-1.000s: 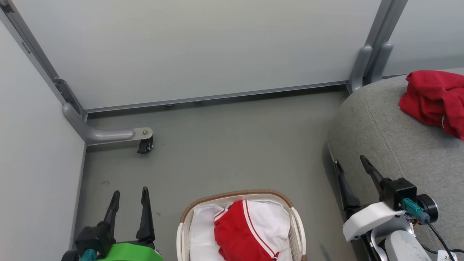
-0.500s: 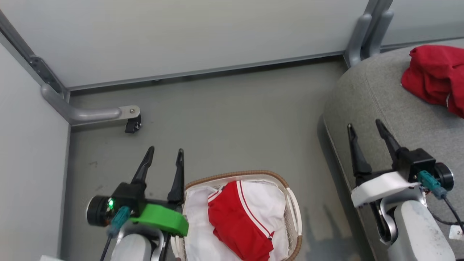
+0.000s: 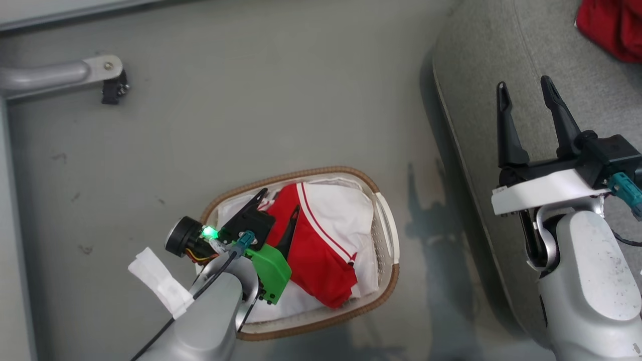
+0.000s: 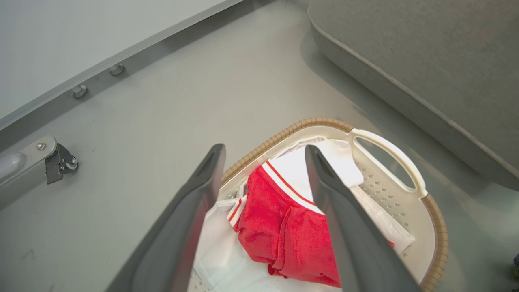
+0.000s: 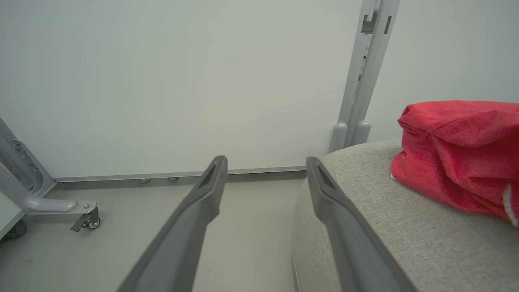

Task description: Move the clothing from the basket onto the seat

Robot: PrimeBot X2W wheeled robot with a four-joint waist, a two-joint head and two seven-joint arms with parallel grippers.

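1. Left gripper (image 4: 264,149): jaws wide, empty, over red clothing (image 3: 316,250) in basket (image 3: 301,173).
2. Right gripper (image 3: 523,82): wide, empty, by seat (image 3: 501,50) edge.
3. Clothing: probably light and limp; pinch a raised fold near the striped hem.

Left end effector (image 3: 280,199) spread above basket (image 3: 301,173), red clothing (image 3: 321,250) inside

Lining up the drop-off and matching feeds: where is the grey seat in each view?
Head view: seat, right side.
Left wrist view: seat, top right, beyond the basket.
Right wrist view: seat, lower right, under the red garment.
Shared landmark: the caster foot, at the left in all three.
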